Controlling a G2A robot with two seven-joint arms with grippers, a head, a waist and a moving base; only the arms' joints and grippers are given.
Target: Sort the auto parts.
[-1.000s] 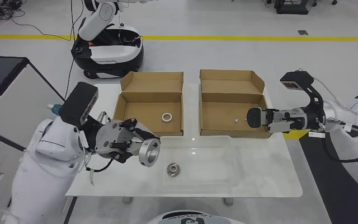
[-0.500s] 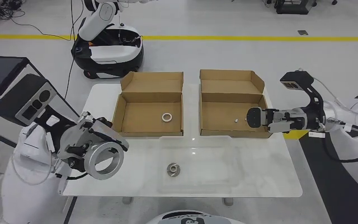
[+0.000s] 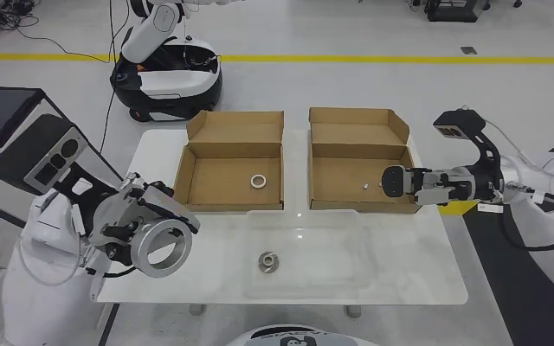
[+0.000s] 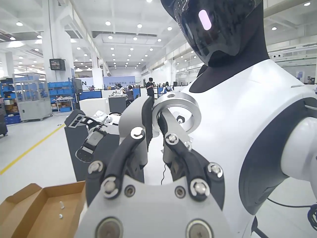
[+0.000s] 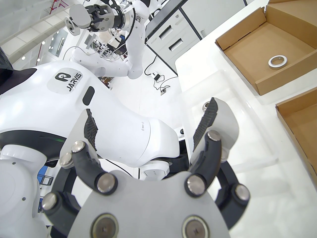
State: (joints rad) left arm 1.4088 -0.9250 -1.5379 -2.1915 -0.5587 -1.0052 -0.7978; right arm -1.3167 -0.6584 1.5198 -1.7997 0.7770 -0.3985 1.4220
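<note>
Silver, broad metal ring (image 4: 194, 120) is pinched in the left gripper (image 4: 154, 112): one black-padded finger passes through the ring's hole and the other presses on the outside of the band, so the jaws are nearly together with only the ring's wall between them. The left arm is lifted clear of the white table (image 3: 389, 259), off its front left corner, with the wrist bent up and back. In the top view the ring's open face looks upward.

The right arm lies stretched out level from the table's right side, and its forearm points left across the table. The right gripper (image 5: 151, 122) sits at the right-hand wall of the right open brown cardboard box (image 3: 338, 177). Its two ribbed fingers are spread wide apart and nothing is between them.

A small pale part (image 3: 366, 184) lies on that box's floor, near the gripper. The left open brown cardboard box (image 3: 216, 177) stands just beside it and holds a small silver ring (image 3: 258, 181) lying flat. On the table in front of the boxes, well apart from both grippers, lies a small grey round metal part (image 3: 268, 261).
</note>
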